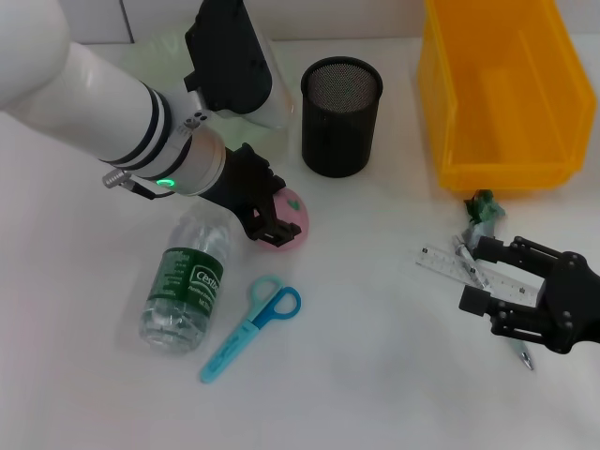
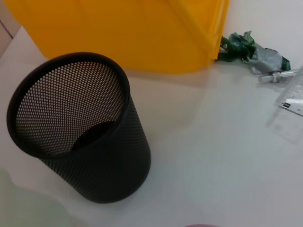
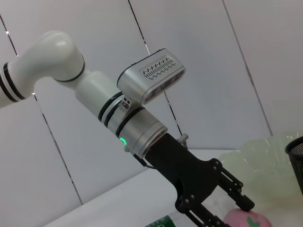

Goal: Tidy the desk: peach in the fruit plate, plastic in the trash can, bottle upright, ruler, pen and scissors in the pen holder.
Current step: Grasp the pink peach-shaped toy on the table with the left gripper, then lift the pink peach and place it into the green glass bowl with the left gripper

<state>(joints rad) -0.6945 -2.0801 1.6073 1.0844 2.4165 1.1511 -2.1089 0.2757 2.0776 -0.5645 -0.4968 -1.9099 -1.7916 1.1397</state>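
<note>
The pink peach (image 1: 292, 218) (image 3: 249, 219) rests on the table, and my left gripper (image 1: 269, 221) (image 3: 218, 206) stands open against its left side. A clear bottle (image 1: 187, 281) with a green label lies flat. Blue scissors (image 1: 251, 327) lie beside it. The black mesh pen holder (image 1: 340, 117) (image 2: 80, 127) stands upright. My right gripper (image 1: 480, 275) hangs open over the clear ruler (image 1: 448, 264) (image 2: 293, 99) and the pen (image 1: 466, 256) (image 2: 277, 75). Green plastic (image 1: 483, 206) (image 2: 246, 47) lies by the yellow trash can (image 1: 502, 94) (image 2: 132, 33). The pale green fruit plate (image 1: 155, 56) (image 3: 270, 156) is behind my left arm.
The white left arm covers much of the fruit plate in the head view. The trash can stands at the back right, close to the pen holder. Bare table lies along the front, between the scissors and the ruler.
</note>
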